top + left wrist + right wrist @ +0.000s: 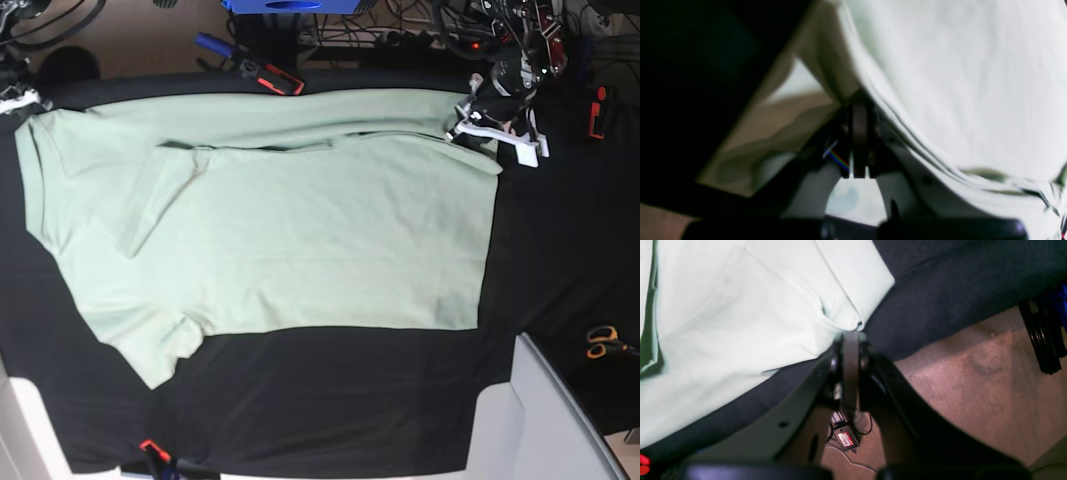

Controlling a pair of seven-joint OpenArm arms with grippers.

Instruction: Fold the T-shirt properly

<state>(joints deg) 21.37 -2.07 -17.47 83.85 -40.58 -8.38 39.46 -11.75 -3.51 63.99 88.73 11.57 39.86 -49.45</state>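
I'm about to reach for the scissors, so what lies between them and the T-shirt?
Only bare black tablecloth separates the T-shirt and scissors, in the base view.

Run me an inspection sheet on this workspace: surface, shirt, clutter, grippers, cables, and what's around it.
Surface: black cloth under the shirt.
Job's things: pale green T-shirt, spread out, its edge near the arms folded over in part; one sleeve sticks out at the far side from them.
Clutter: orange-handled scissors on the cloth and a blue-and-red tool at its edge.
Left gripper: shut at the shirt's edge; grip unclear.
Right gripper: shut at the shirt's edge; grip unclear.
Cables: thin cable on the floor.
Surroundings: brown floor, small labelled box.
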